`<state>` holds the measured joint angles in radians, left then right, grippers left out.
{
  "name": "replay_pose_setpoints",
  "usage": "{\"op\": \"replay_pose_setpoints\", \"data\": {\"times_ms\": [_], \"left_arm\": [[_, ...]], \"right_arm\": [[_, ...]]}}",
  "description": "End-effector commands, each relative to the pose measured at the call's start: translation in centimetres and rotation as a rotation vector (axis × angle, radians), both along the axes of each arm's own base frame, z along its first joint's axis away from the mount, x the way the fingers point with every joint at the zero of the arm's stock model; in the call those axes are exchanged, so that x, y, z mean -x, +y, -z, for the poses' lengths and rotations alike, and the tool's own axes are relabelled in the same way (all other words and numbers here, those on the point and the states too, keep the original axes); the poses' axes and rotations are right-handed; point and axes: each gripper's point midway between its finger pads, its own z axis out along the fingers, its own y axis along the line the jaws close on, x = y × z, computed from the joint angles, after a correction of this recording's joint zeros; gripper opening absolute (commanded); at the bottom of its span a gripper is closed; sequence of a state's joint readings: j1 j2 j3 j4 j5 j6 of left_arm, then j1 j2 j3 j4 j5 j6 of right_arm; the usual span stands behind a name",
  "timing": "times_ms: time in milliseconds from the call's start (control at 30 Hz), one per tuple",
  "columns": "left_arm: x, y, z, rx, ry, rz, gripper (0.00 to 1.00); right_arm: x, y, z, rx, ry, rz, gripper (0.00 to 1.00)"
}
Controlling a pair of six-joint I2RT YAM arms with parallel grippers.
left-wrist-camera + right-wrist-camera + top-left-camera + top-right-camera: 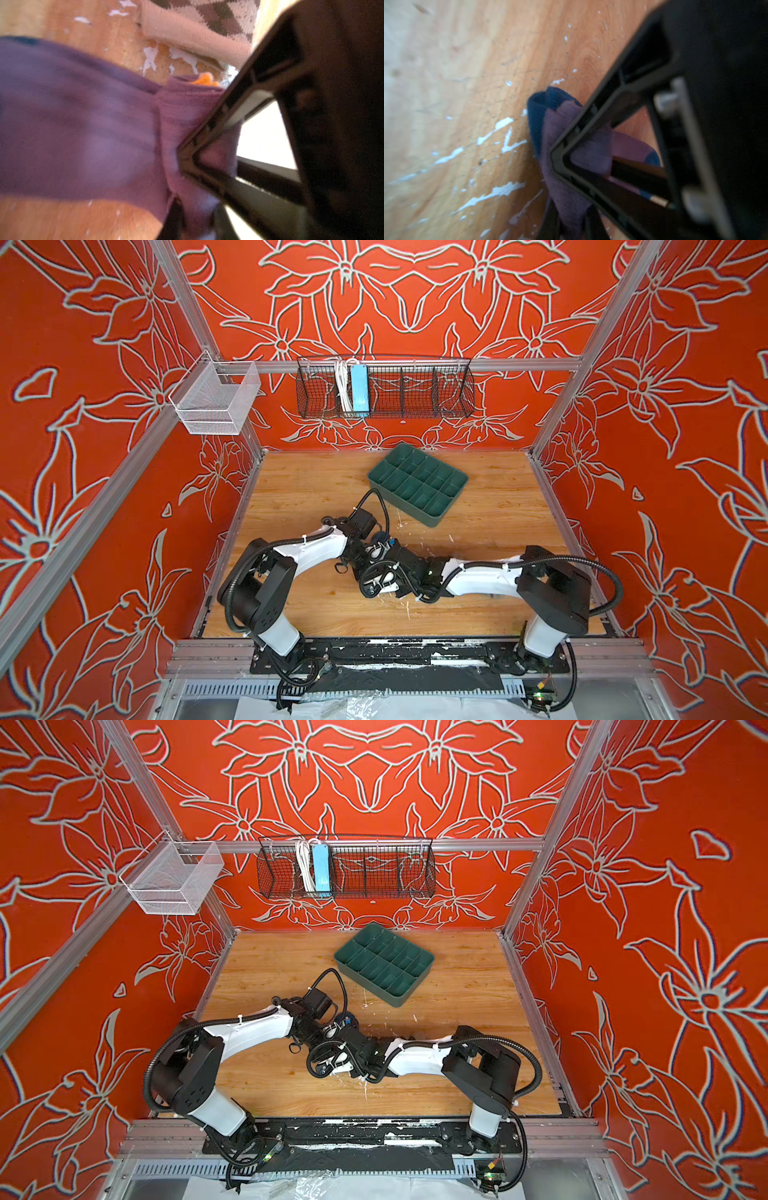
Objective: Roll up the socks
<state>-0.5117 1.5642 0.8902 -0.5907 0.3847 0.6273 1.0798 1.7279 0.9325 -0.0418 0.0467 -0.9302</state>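
Purple sock strung between my two grippers, mid-desk.

From the left: my left gripper (187,166) had purple sock (83,128) cloth bunched between its jaws near the mustard cuff, the argyle sock (207,27) lying just beyond on the desk (87,25). The purple sock's length ran across to my right gripper (562,178), clamped on its blue-toed end; both sat equally close.

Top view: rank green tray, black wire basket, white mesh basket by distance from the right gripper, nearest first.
From the right gripper at table centre:
1. Green tray, on the table just behind it.
2. Black wire basket, on the back rail.
3. White mesh basket, far back left corner.
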Motion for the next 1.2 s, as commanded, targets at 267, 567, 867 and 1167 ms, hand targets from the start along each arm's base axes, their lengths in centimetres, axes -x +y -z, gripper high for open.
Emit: {"op": "replay_pose_setpoints", "data": {"times_ms": [267,567,867,1167], "left_arm": [[-6.4,6.4,-9.9,-0.080,-0.696,-0.324,0.56],[-2.8,11.7,-18.4,-0.002,-1.052,-0.489,0.61],[5.0,5.9,-14.1,0.175,-0.915,0.125,0.64],[4.7,-0.2,-6.5,0.039,-0.870,0.402,0.63]], "right_arm": [[4.9,-2.9,1.0,0.122,0.507,-0.005,0.01],[4.5,-2.7,0.8,0.168,0.813,0.069,0.01],[1.2,-3.0,3.1,0.214,0.831,0.183,0.04],[-0.3,-3.2,4.3,0.210,0.840,0.223,0.13]]}}
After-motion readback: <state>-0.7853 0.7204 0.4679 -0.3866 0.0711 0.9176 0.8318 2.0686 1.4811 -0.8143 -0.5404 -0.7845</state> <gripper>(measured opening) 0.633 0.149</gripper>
